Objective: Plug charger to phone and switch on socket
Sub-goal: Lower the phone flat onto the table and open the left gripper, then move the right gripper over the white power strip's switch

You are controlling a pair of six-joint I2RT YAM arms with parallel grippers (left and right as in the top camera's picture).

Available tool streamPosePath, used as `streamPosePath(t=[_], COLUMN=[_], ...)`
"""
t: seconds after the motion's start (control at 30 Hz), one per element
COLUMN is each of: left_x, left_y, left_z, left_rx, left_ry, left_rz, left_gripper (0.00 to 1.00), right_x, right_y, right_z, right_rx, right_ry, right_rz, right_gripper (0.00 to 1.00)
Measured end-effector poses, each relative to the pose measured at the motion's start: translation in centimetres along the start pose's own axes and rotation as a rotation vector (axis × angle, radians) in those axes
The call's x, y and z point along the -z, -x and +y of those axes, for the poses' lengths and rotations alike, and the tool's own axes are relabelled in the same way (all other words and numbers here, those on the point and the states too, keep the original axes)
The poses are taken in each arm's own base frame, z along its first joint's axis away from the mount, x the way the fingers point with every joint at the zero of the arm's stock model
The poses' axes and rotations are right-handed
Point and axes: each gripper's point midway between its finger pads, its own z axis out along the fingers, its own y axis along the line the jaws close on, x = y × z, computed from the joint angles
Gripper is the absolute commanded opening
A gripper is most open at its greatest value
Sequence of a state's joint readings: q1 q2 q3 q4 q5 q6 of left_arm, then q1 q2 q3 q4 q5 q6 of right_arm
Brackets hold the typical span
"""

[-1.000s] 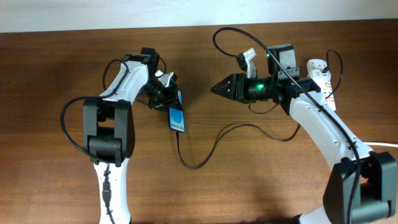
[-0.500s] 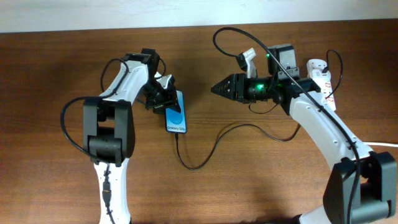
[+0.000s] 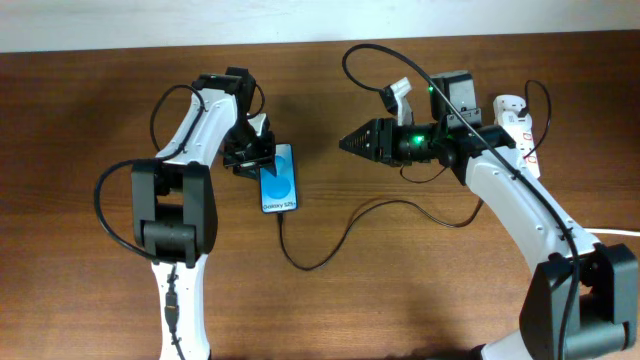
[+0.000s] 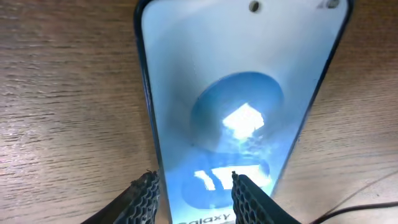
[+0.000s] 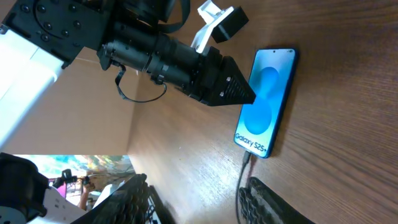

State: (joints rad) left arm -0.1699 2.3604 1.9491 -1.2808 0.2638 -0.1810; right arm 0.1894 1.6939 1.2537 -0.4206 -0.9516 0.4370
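The phone (image 3: 278,179) lies flat on the table, screen lit blue; it also shows in the left wrist view (image 4: 242,93) and the right wrist view (image 5: 267,93). The charger (image 3: 330,255) is a thin black cable; its plug sits in the phone's lower end (image 5: 249,160), and it loops right toward the socket (image 3: 521,130), a white strip at the far right. My left gripper (image 3: 260,158) is open at the phone's upper left; one finger (image 4: 252,199) is over the screen, the other (image 4: 144,196) beside its left edge. My right gripper (image 3: 346,143) is open and empty, right of the phone.
The socket's thick white cord (image 3: 615,232) runs off the right edge. The right arm's black cable (image 3: 380,55) arches above the table behind the gripper. The table's far edge meets a white wall (image 3: 320,15).
The phone has slid left and turned more upright along with my left gripper, which moved left. The cable's loop followed the phone. The right arm has not moved.
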Motion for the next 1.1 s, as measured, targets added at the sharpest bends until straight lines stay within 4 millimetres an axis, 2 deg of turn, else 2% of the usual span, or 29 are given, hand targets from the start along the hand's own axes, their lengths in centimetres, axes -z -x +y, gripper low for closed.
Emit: streamPosePath(t=[0.23,0.4,0.57,0.67,0.77,0.83,0.93,1.1], left_x=[0.3,3.1,8.9,13.5,18.0,21.5,23.8,26.5], left_y=[-0.1,0.4,1.3,1.1,0.3,-0.9,-2.2,-4.0], left_z=[0.7,0.8,-0.6,-1.8,-2.8,-3.3,-3.3,-3.1], left_rx=[0.006,0.009,-0.009,-0.027,-0.050,-0.064,-0.069,-0.067], left_ry=[0.046,0.093,0.091,0.075,0.057,0.052,0.064,0.086], left_rz=[0.002,-0.029,-0.138,-0.239,-0.351,-0.435,-0.490,-0.553], left_gripper=[0.41,0.41,0.43,0.44,0.45,0.46,0.48,0.62], right_x=[0.0,0.0,0.0,0.0,0.3,1.0,2.4,6.7], right_y=[-0.1,-0.4,-0.8,-0.9,-1.3,-1.4,-1.1,-1.1], right_z=[0.0,-0.2,-0.4,-0.4,-0.7,-0.6,0.3,2.2], right_rx=[-0.004,-0.015,-0.006,0.008,0.005,0.013,0.057,0.139], right_ry=[-0.001,-0.005,-0.011,-0.013,-0.046,-0.088,-0.144,-0.302], right_rz=[0.002,0.013,0.026,0.030,0.035,0.020,-0.026,-0.148], right_gripper=[0.52,0.58,0.61,0.63,0.64,0.64,0.65,0.70])
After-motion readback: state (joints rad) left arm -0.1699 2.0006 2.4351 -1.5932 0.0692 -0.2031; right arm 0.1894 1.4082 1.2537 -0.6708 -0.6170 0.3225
